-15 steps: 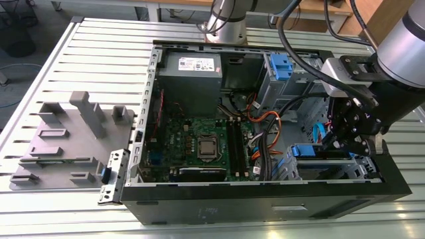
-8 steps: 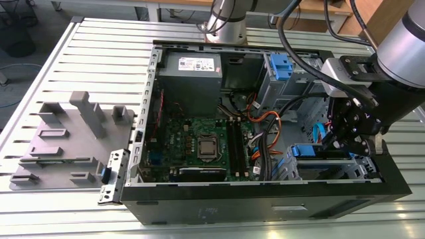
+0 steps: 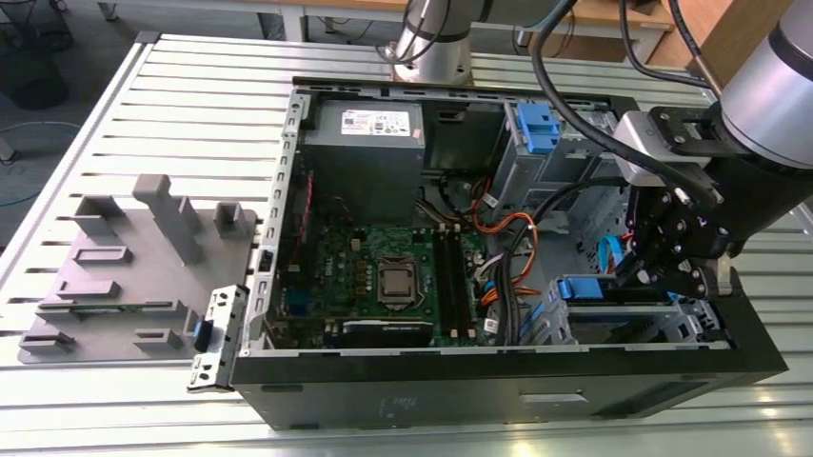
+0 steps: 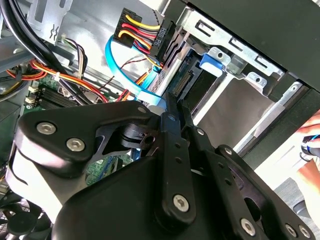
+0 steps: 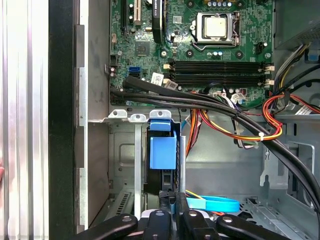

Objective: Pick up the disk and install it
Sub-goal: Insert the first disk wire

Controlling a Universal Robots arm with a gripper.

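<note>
An open computer case (image 3: 508, 400) is set on a ribbed metal surface (image 3: 190, 124). Inside the case, a green motherboard (image 3: 394, 276) is seen in the middle, and a grey power supply box (image 3: 368, 133) is placed at the far end. A grey drive cage with a blue handle (image 3: 536, 129) is fixed beside that box, toward the exterior view's right. A grey moulded tray (image 3: 114, 276) is laid on the surface, at the exterior view's left of the case.

The gripper (image 3: 664, 271) is lowered into the near corner of the case, at the exterior view's right. The disk (image 3: 587, 288) is stood on its edge in a metal bay there, with its blue frame at the top. In the first wrist view, the disk (image 5: 162, 150) is seen end-on, and the gripper (image 5: 168, 196) is held right at its near end. In the second wrist view, the jaws of the gripper (image 4: 175, 102) are pressed close together, just by the plug end of the disk (image 4: 186, 80). Whether the disk is touched cannot be told. A flat blue cable (image 5: 215, 204) is curled near the jaws.
</note>
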